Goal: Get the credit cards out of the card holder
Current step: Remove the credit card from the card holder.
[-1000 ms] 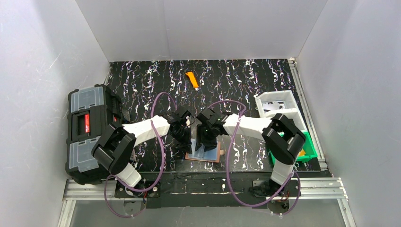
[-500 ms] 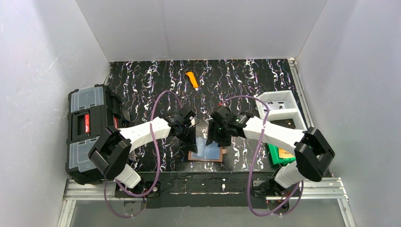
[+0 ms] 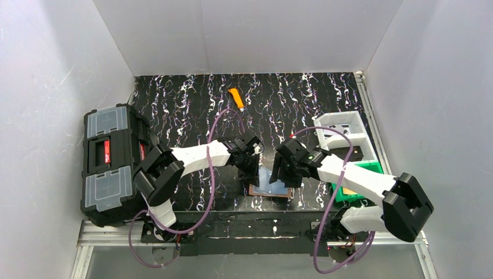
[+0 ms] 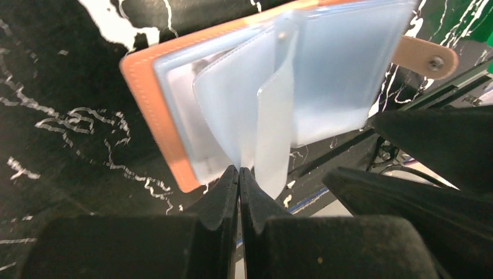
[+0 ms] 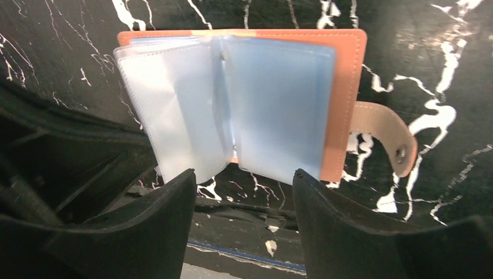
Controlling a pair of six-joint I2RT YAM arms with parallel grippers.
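Just below centre in the overhead view, the card holder point(image 3: 271, 190) lies open, its clear sleeves point(image 5: 273, 104) fanned. The left gripper point(image 4: 239, 174) is pressed together at the sleeves' edge. The right gripper point(image 5: 243, 177) stands spread.

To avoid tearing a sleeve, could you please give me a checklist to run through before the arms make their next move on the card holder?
1. Card holder open: ok, lying spread, plastic sleeves fanned.
2. Left gripper fingers closed: ok, tips meeting at the sleeves' edge.
3. Sleeve pinched between them: cannot tell.
4. Right gripper fingers open: ok, spread wide at the sleeves' edge.
5. Credit card edge exposed to grasp: cannot tell; sleeves look pale blue, nothing protrudes.
6. Snap tab clear of fingers: ok, out to the side.
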